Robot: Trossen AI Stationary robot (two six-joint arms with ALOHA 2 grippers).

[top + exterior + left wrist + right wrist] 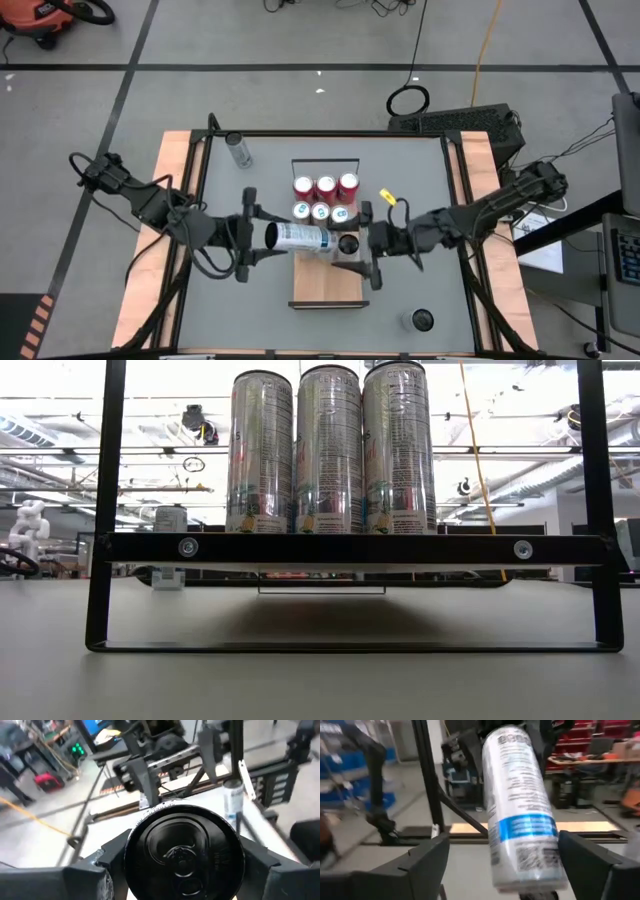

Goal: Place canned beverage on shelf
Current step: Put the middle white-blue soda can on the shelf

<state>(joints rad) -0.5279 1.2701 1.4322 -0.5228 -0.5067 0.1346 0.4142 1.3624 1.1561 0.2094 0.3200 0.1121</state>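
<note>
Judging by the shelf [325, 285], nine cans [324, 198] are placed; a tenth can [297, 237] is gripped sideways by the left hand [262, 238], the right hand [362, 244] spread open beside it.

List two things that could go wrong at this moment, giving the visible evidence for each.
1. The white can lies sideways over the shelf, gripped at one end by the left claw. The right claw stands open around its other end, so the can may droop or slip.
2. Nine cans stand packed right beside and under it; swinging it upright might topple one.
</note>
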